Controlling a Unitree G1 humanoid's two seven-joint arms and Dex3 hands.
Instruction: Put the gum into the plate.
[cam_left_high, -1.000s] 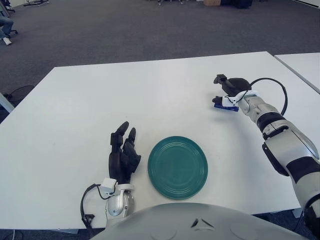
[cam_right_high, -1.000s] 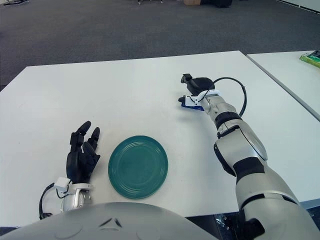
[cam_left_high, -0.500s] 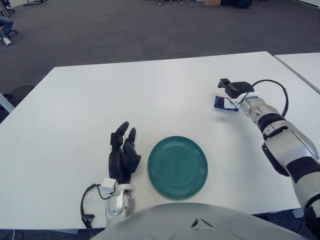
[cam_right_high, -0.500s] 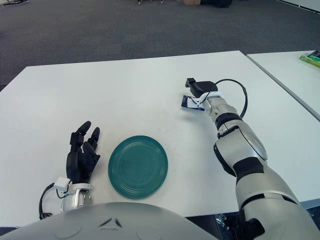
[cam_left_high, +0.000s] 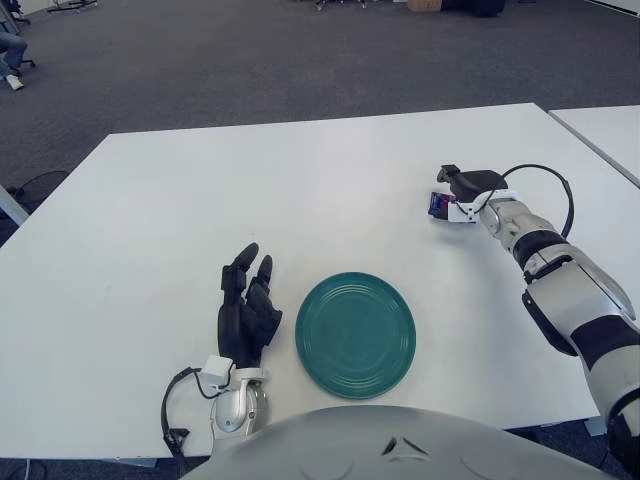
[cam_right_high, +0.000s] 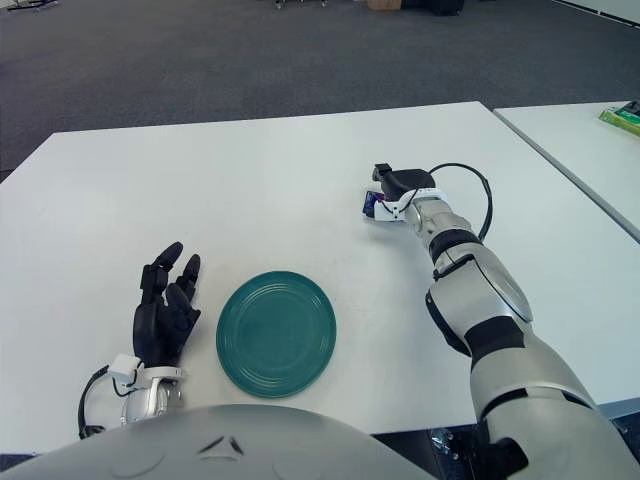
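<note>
The gum (cam_left_high: 436, 205) is a small blue pack at the table's far right, also seen in the right eye view (cam_right_high: 370, 203). My right hand (cam_left_high: 452, 190) is curled over it with the fingers not yet closed on the pack, which stands tilted on edge and is partly hidden by the fingers. The round green plate (cam_left_high: 355, 333) lies flat near the front edge, well to the left of and nearer than the gum. My left hand (cam_left_high: 248, 308) rests on the table just left of the plate, fingers spread and empty.
The white table (cam_left_high: 250, 200) reaches back to a grey carpeted floor. A second white table (cam_left_high: 610, 130) stands close on the right across a narrow gap. A black cable (cam_left_high: 555, 190) loops over my right wrist.
My right hand has lowered but not yet closed its fingers on the gum. The pack has turned from lying flat to standing on edge. The left hand and the plate have not moved.
</note>
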